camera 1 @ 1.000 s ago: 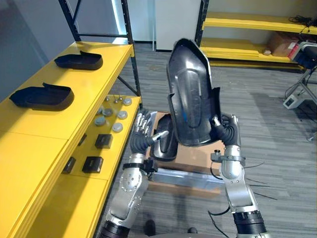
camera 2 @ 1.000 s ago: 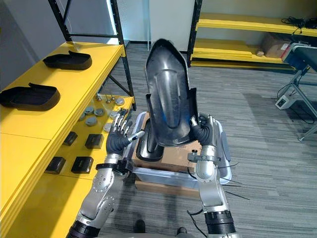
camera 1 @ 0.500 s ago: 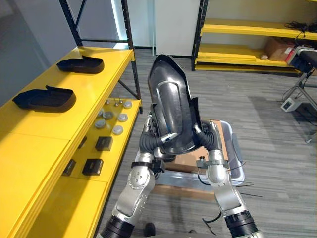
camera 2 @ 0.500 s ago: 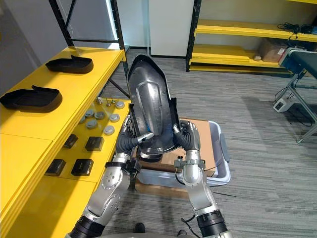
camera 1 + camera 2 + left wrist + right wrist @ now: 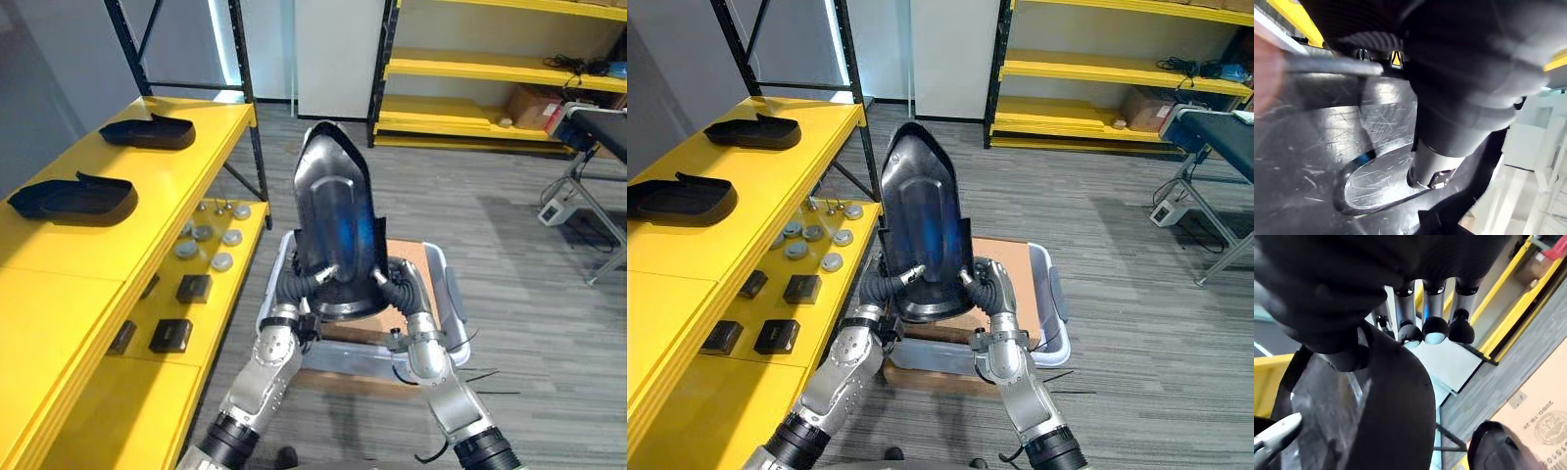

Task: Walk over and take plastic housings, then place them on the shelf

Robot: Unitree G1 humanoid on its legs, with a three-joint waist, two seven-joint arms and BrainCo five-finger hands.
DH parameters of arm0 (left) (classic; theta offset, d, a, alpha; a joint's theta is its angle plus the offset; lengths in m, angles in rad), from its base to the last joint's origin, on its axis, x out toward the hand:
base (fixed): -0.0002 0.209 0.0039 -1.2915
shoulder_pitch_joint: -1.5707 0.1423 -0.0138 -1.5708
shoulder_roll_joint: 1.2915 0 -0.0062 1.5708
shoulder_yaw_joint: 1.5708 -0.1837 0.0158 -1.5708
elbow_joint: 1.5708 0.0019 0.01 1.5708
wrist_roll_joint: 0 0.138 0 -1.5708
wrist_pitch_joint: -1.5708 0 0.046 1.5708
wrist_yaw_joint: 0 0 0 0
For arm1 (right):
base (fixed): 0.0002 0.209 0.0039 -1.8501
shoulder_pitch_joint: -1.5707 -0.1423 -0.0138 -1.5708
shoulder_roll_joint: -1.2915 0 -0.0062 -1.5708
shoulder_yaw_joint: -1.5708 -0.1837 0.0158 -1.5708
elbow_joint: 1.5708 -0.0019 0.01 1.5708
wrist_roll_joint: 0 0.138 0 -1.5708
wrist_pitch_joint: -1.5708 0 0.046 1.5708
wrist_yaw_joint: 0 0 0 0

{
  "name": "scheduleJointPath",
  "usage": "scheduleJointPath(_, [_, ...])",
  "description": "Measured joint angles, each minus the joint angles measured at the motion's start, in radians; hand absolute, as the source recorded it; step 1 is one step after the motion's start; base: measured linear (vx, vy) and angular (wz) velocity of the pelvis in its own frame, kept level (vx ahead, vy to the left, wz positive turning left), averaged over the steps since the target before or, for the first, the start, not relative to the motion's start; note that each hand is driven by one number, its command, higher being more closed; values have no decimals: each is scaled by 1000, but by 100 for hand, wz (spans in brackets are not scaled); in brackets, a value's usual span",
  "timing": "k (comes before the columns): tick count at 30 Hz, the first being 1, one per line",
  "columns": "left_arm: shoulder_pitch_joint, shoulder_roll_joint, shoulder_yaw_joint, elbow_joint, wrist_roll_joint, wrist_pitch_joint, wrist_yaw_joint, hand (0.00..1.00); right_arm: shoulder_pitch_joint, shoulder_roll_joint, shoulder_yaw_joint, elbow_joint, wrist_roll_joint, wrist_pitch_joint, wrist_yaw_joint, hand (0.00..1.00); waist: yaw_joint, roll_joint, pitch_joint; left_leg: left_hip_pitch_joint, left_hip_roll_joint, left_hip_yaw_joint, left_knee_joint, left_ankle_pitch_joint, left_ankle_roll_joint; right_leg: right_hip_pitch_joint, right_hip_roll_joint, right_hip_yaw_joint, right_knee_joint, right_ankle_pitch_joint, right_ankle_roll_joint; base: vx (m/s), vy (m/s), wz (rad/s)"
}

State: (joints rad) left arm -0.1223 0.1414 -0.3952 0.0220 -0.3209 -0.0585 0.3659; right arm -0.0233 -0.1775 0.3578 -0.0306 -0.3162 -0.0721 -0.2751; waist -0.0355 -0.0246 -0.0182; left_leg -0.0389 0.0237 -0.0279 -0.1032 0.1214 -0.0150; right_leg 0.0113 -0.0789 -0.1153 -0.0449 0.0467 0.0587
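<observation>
Well to the left of the held housing (image 5: 336, 230), the yellow shelf (image 5: 186, 162) carries two more black housings on its top deck, one farther back (image 5: 147, 131) and one nearer (image 5: 71, 199), both lying flat and well apart. The shelf's lower deck, closer to the held housing, holds grey discs (image 5: 201, 245) and black blocks (image 5: 194, 288). The left hand (image 5: 297, 286) clasps the held housing's lower left rim, with one silver digit laid across the glossy inner face and the others wrapped behind. The held housing stands upright between both hands, pointed end up and hollow side toward the camera. It looks like a thin moulded shell: probably light and stiff enough to keep its shape, but long, so held by its base it would tend to tip. Its shiny, scratched surface suggests that fingertips could slide on it. The raised side rims near the wide end, where both hands sit, seem the safest hold, since the edge gives the fingers something to hook over. The right hand (image 5: 400, 286) grips the lower right rim, its dark fingertips curled over the edge in the right wrist view. Beneath the held housing and to its right sits a grey bin (image 5: 453, 294) with cardboard (image 5: 423, 257) across it.
</observation>
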Motion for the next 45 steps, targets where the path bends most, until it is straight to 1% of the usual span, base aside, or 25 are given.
scheduleJointPath(2, [0,-3,12,-14,1,2,-6,100,-4,-7,-10,-56,57,-2,25,0,0,0,0,1,0,1,0,0,0,0,5,0,4,-1,0,0,0,0])
scheduleJointPath(6, [10,-13,44,-83,43,3,-37,100,-17,-6,-69,-151,200,-47,77,0,0,0,0,4,-3,2,0,0,0,0,3,1,9,-3,2,0,0,0])
scheduleJointPath(8, [31,-29,62,-119,70,2,-56,100,-22,-2,-103,-207,278,-82,109,0,0,0,0,8,-3,2,0,0,0,2,3,2,11,-5,1,0,0,0])
scheduleJointPath(10, [45,-42,70,-130,99,3,-62,100,-26,8,-128,-241,310,-95,127,0,0,1,1,9,-3,3,0,0,0,2,3,3,13,-8,-2,0,0,0])
scheduleJointPath(12, [80,-61,108,-133,137,3,-62,100,-27,31,-201,-300,358,-126,128,0,-2,2,1,14,-3,5,0,0,0,2,3,3,22,-20,5,0,0,0])
scheduleJointPath(13, [109,-62,137,-133,153,5,-62,100,-28,47,-272,-329,397,-156,124,0,-3,2,1,18,-3,5,0,-6,-7,1,3,3,25,-23,5,0,0,0])
scheduleJointPath(14, [115,-62,142,-133,159,5,-62,100,-28,51,-288,-333,404,-160,124,0,-3,2,1,19,-3,5,0,-6,-7,1,3,3,25,-23,5,0,0,0])
scheduleJointPath(15, [137,-60,171,-134,179,5,-60,100,-28,55,-340,-347,446,-181,122,0,-4,2,1,19,-2,7,-1,-6,-7,1,3,3,24,-23,5,-13,-3,-4])
scheduleJointPath(18, [174,-64,216,-145,199,6,-56,100,-20,77,-458,-348,548,-215,102,0,-4,3,2,17,-1,7,-1,-6,-7,1,3,2,23,-23,5,-4,-3,-1])
scheduleJointPath(19, [196,-64,237,-174,206,5,-57,100,-8,100,-520,-339,609,-234,101,0,-4,3,2,16,-2,7,-1,-6,-7,0,2,0,21,-23,5,0,0,0])
scheduleJointPath(20, [200,-65,239,-181,206,5,-57,100,-6,104,-532,-335,621,-236,101,0,-4,3,2,16,-2,7,-1,-6,-7,0,2,0,21,-23,5,11,-5,4])
scheduleJointPath(24, [223,-90,277,-232,194,4,-61,100,16,113,-706,-148,736,-257,72,0,-4,4,2,12,-6,5,-1,-6,-7,1,-2,-14,16,-24,6,9,-2,7])
scheduleJointPath(25, [233,-96,297,-250,183,3,-61,100,37,113,-761,-27,748,-253,47,0,-5,6,3,10,-6,5,-1,-6,-7,1,-2,-15,14,-24,6,0,0,0])
scheduleJointPath(28, [265,-100,324,-276,175,-14,-66,100,88,109,-846,189,760,-226,27,0,-6,16,3,3,-7,3,-1,-6,-7,-1,-3,-19,10,-24,6,17,-7,3])
scheduleJointPath(30, [302,-98,329,-290,173,-34,-79,100,142,103,-904,417,782,-184,24,0,-4,29,3,-3,-6,0,0,-6,-7,1,-3,-18,8,-23,6,42,-17,5])
scheduleJointPath(31, [307,-97,329,-290,173,-36,-84,100,158,98,-909,479,777,-170,30,0,-3,32,3,-3,-5,-1,0,-6,-7,2,-2,-19,8,-21,7,33,-18,6])
scheduleJointPath(32, [316,-99,328,-290,172,-39,-97,100,188,93,-912,584,775,-137,42,0,-3,35,3,-3,-5,-4,0,-6,-8,3,-2,-21,9,-20,8,22,-18,6])
scheduleJointPath(34, [338,-98,325,-302,159,-40,-118,100,215,97,-914,706,760,-96,76,0,-4,38,4,-3,-2,-5,0,-7,-9,4,-3,-22,9,-21,7,9,-8,2])
scheduleJointPath(38, [363,-100,307,-330,157,-40,-164,100,284,134,-889,859,685,-59,153,0,-5,30,14,4,1,-15,0,-18,-11,23,-2,-33,12,-28,6,-22,-15,7])
scheduleJointPath(40, [383,-104,307,-355,157,-40,-176,100,311,166,-845,920,655,-30,190,0,-3,21,25,11,-1,-35,0,-21,-8,30,-7,-70,45,-59,15,-46,-28,28])
scheduleJointPath(41, [385,-106,308,-357,157,-40,-178,100,312,171,-840,922,654,-27,192,0,-3,21,26,11,-3,-40,1,-21,-8,30,-9,-77,51,-63,17,-25,-18,57])
scheduleJointPath(42, [393,-119,309,-369,156,-40,-189,100,316,188,-813,922,644,-25,194,0,-3,15,41,8,-7,-55,2,-21,-8,30,-18,-109,80,-82,22,-31,3,103])
scheduleJointPath(43, [395,-130,307,-385,156,-40,-192,100,310,200,-768,920,620,-22,199,0,-3,20,59,-25,-16,-70,43,-21,-8,27,-34,-173,135,-115,26,-31,3,113])
scheduleJointPath(44, [395,-132,307,-390,156,-40,-192,100,307,201,-760,920,618,-20,202,0,-2,20,65,-34,-21,-79,59,-22,-7,26,-38,-189,149,-124,30,-62,16,146])
scheduleJointPath(45, [402,-144,307,-412,156,-40,-191,100,293,205,-725,913,614,-17,215,0,1,21,85,-74,-43,-120,116,-34,6,21,-63,-250,202,-149,26,-61,30,156])
